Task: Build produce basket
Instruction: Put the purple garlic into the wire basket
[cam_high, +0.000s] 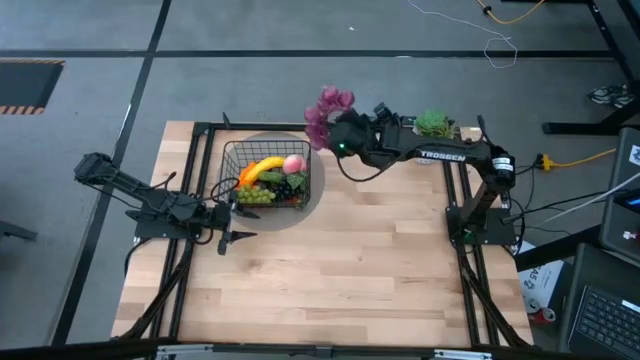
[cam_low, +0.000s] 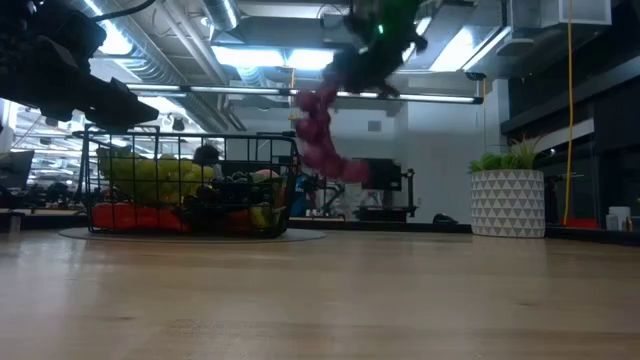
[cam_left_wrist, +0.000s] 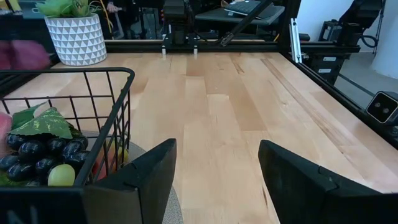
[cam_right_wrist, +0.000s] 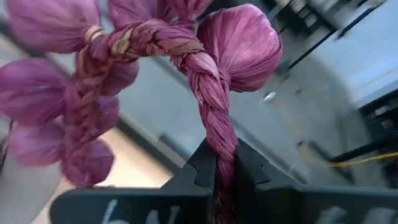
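Hanging partly out of frame, the purple string of bulbs (cam_right_wrist: 211, 124) sits clamped in the right gripper (cam_right_wrist: 219, 163); left jaws apart.

Bright ceiling strips (cam_low: 330, 55) glare behind my low camera's dim, silhouetted foreground, while the table (cam_high: 350, 260) is evenly lit from overhead with soft shadows, and my right wrist's background is blurred.

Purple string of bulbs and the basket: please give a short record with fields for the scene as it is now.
carried item: purple braided string of bulbs, hanging in the air
held by: right end effector, shut on the braid
target: black wire-mesh rectangular basket, already holding toy produce
left end effector: open, low beside the basket
bystander: white patterned pot with green plant
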